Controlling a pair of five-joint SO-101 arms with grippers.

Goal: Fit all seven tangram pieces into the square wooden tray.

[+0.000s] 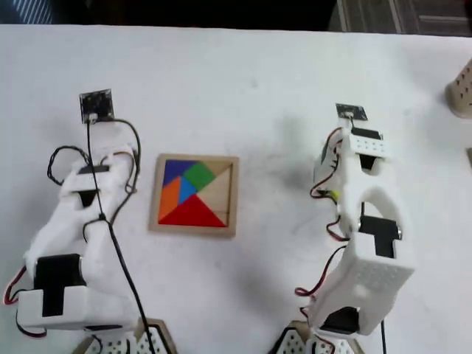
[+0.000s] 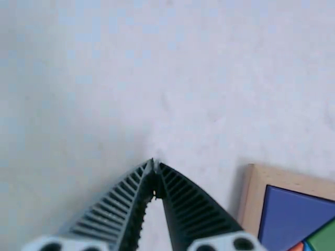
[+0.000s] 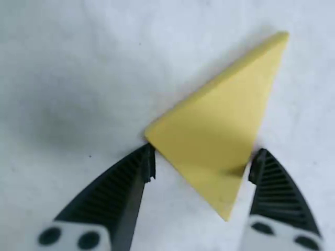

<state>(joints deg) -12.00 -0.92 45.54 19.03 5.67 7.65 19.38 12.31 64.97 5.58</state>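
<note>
The square wooden tray (image 1: 193, 231) lies on the white table between the two arms. It holds a blue (image 1: 174, 171), a green (image 1: 199, 175), an orange (image 1: 169, 198), a light blue and a red piece (image 1: 193, 212); its right strip shows bare wood. A yellow triangle (image 3: 220, 130) lies flat on the table under the right arm (image 1: 361, 221). My right gripper (image 3: 204, 154) is open, one finger at each side of the triangle's near end. My left gripper (image 2: 154, 166) is shut on nothing, just off the tray's corner (image 2: 251, 198) with the blue piece (image 2: 293, 219).
A beige perforated object (image 1: 461, 92) stands at the table's right edge. Black and red cables hang off the left arm (image 1: 81, 192) close to the tray's left side. The arms' bases sit at the front edge.
</note>
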